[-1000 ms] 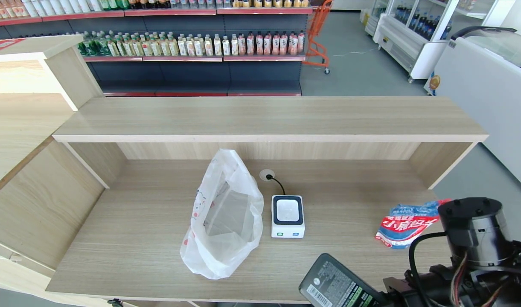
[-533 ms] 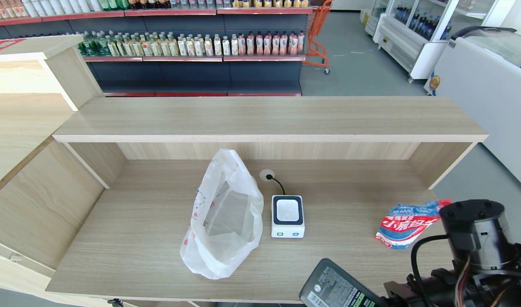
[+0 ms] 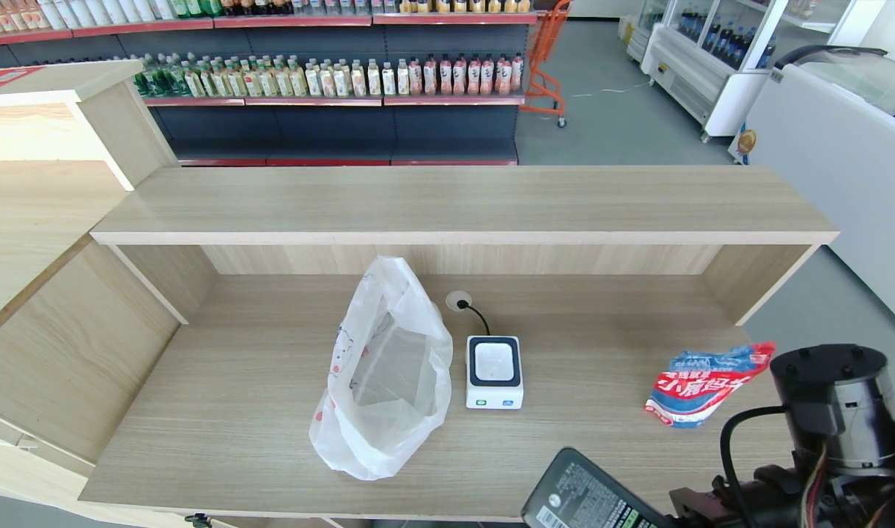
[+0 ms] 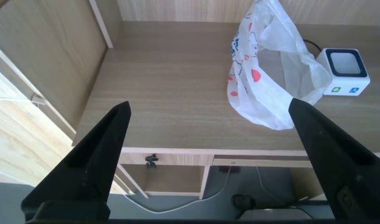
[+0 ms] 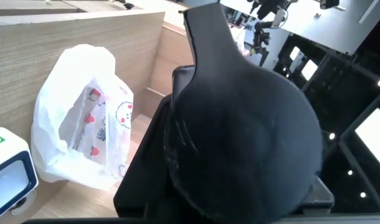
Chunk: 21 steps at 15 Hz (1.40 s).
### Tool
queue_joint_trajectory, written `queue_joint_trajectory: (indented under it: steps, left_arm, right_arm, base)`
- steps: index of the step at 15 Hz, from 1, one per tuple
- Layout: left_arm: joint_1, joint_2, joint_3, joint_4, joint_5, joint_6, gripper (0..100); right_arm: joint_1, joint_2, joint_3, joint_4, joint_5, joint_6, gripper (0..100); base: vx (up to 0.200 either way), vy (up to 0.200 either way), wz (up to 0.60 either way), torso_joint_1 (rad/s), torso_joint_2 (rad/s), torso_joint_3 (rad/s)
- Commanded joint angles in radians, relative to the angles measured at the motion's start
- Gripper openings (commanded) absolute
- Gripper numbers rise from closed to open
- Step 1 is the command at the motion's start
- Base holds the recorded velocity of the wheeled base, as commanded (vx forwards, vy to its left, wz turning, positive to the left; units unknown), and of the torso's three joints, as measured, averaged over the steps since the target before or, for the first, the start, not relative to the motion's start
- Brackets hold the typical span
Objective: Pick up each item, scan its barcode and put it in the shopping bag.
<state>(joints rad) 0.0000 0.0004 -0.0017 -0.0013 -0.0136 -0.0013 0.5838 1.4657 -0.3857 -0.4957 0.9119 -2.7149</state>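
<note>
Wooden checkout counter [image 3: 234, 411], head view: a white shopping bag [image 3: 388, 374] stands at centre, the scanner [image 3: 495, 370] just to its right. A red-and-blue snack packet [image 3: 700, 385] lies well apart at right, and a black packaged item is held up at the bottom edge by the right gripper [image 3: 835, 411]. Left wrist view: left gripper [image 4: 209, 106] spread wide above the counter's front edge, near the bag. Right wrist view: a black shape [image 5: 240, 124] looms before bag and scanner; it is the item in the right gripper's hold
</note>
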Motion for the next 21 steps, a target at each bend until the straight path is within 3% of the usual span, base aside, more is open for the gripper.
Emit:
queue_joint_trajectory:
  steps: [1,3,5,6,8,10,11,13,17,19,21]
  left_arm:
    - [0.0,0.0,0.0,0.0,0.0,0.0,100]
    - [0.0,0.0,0.0,0.0,0.0,0.0,100]
    - [0.0,0.0,0.0,0.0,0.0,0.0,100]
    - [0.0,0.0,0.0,0.0,0.0,0.0,100]
    - [0.0,0.0,0.0,0.0,0.0,0.0,100]
    - [0.0,0.0,0.0,0.0,0.0,0.0,100]
    - [0.0,0.0,0.0,0.0,0.0,0.0,100]
    - [0.0,0.0,0.0,0.0,0.0,0.0,100]
    - [0.0,0.0,0.0,0.0,0.0,0.0,100]
    - [0.0,0.0,0.0,0.0,0.0,0.0,100]
    - [0.0,0.0,0.0,0.0,0.0,0.0,100]
  right_arm:
    - [-0.004,0.007,-0.007,-0.001,0.008,0.006,0]
    - [-0.027,-0.005,-0.008,0.0,0.008,0.058,0]
    - [-0.151,-0.11,-0.012,0.026,0.004,0.245,0]
    - [-0.303,-0.188,-0.015,0.036,-0.051,0.507,0]
    - [-0.38,-0.252,-0.03,-0.003,-0.225,0.879,0]
    - [-0.492,-0.277,-0.004,-0.001,-0.226,1.189,0]
    - [-0.51,-0.271,-0.01,0.016,-0.223,1.271,0]
    - [-0.542,-0.229,-0.012,0.054,-0.249,1.624,0]
    - [-0.472,-0.07,-0.073,0.06,-0.292,2.341,0]
    - [-0.472,0.068,-0.165,0.016,-0.292,2.608,0]
    - [-0.47,0.202,-0.24,-0.04,-0.292,2.784,0]
  base:
    - [0.0,0.0,0.0,0.0,0.0,0.0]
    - [0.0,0.0,0.0,0.0,0.0,0.0]
    - [0.0,0.0,0.0,0.0,0.0,0.0]
    - [0.0,0.0,0.0,0.0,0.0,0.0]
    - [0.0,0.0,0.0,0.0,0.0,0.0]
    - [0.0,0.0,0.0,0.0,0.0,0.0]
    - [0.0,0.0,0.0,0.0,0.0,0.0]
    - [0.0,0.0,0.0,0.0,0.0,0.0]
    - [0.0,0.0,0.0,0.0,0.0,0.0]
    - [0.0,0.0,0.0,0.0,0.0,0.0]
    - [0.0,0.0,0.0,0.0,0.0,0.0]
